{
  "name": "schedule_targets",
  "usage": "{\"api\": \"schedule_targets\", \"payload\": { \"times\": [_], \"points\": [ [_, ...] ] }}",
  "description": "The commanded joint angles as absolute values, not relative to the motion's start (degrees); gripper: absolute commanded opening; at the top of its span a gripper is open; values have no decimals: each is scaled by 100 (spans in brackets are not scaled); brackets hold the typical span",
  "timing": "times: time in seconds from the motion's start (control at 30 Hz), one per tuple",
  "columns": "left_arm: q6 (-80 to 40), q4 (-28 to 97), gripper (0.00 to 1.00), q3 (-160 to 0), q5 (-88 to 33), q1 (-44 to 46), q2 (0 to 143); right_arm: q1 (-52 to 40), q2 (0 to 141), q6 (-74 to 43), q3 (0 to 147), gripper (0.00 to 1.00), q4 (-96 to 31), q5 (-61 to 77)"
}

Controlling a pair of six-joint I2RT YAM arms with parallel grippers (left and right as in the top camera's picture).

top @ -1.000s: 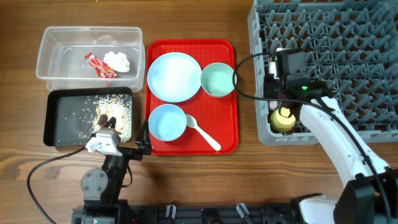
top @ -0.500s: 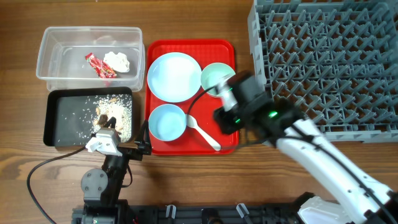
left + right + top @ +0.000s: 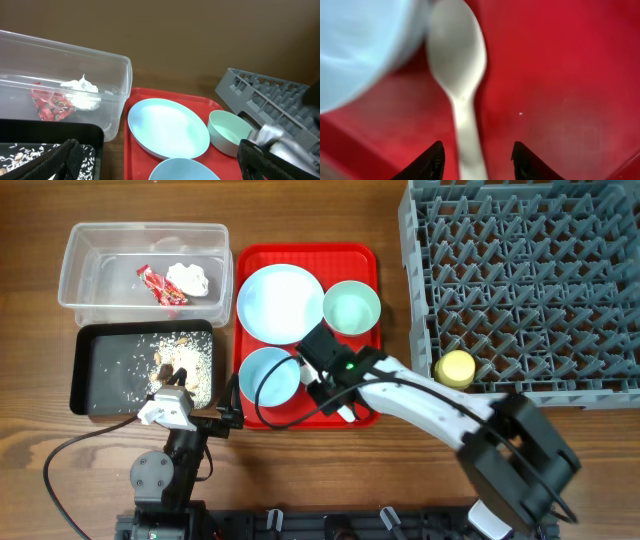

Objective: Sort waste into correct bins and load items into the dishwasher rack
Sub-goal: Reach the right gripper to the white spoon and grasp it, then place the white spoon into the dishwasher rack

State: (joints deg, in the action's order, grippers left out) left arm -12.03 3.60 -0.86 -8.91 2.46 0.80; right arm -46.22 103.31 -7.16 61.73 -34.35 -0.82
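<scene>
Right gripper (image 3: 477, 155) fingers spread apart, straddling white spoon (image 3: 456, 60) handle, gap either side. Spoon flat on red tray (image 3: 560, 75), scoop end just beside pale blue bowl (image 3: 355, 45). Left gripper (image 3: 155, 162) fingers apart, empty, beside black tray (image 3: 100, 385).

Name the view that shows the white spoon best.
Right wrist: the spoon fills the frame on the red tray, handle between the right gripper's open fingers. Overhead, the arm hides most of it; left wrist misses it.
</scene>
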Motion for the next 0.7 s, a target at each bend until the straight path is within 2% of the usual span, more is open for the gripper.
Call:
{"api": "schedule_targets", "payload": {
  "times": [0.0,0.03,0.07,0.27,0.53,0.67],
  "points": [
    [-1087,342,100,-32,-939,202,16,-4622,10750,-631,6099,41,-3409,-513],
    [-1087,342,100,-34,-941,202,16,-4622,10807,-672,6099,38,-3413,-517],
    [-1087,342,100,-34,-941,202,16,-4619,10851,-749,6099,28,-3422,-519],
    [-1087,342,100,-34,-941,202,16,-4512,10643,-1013,6117,16,-3450,-519],
    [-1087,342,100,-34,-939,202,16,-4246,9111,-1107,6119,12,-3938,-325],
    [-1087,342,100,-34,-939,202,16,-3876,8090,-1837,6182,12,-4174,-255]
  ]
}}
